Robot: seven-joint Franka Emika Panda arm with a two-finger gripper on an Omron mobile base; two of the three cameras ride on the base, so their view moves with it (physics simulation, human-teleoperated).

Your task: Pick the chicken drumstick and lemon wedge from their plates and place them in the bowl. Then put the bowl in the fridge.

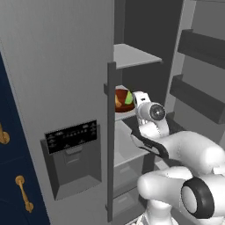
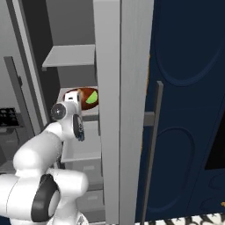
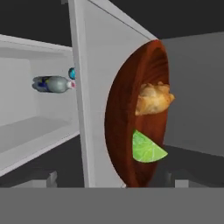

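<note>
Now the bowl (image 3: 131,131) sits on a fridge (image 1: 52,66) shelf, holding the chicken drumstick (image 3: 153,99) and lemon wedge (image 3: 146,148). My gripper (image 3: 113,183) is open, holding nothing. Almost done.

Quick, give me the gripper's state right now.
Gripper: open, holding nothing; the bowl sits on the fridge shelf with the chicken drumstick and lemon wedge inside.

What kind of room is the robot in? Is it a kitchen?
Most likely a kitchen. An open grey fridge with a dispenser panel has a bowl on its shelf, holding a chicken drumstick and lemon wedge.
</note>
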